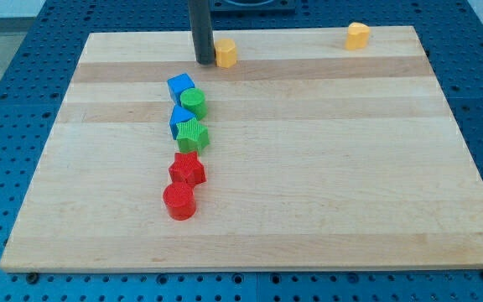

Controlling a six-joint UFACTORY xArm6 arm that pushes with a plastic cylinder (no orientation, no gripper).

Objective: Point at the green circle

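The green circle [194,103] lies on the wooden board [325,168], left of centre, touching a blue cube [180,85] above it and a blue block [179,119] below it. My tip [204,61] stands near the view's top, above the green circle and apart from it, just left of a yellow block [225,53]. A green star [192,134] sits below the blue block.
A red star [187,169] and a red cylinder [179,201] continue the column toward the view's bottom. A second yellow block [357,36] sits at the board's top right edge. A blue perforated table surrounds the board.
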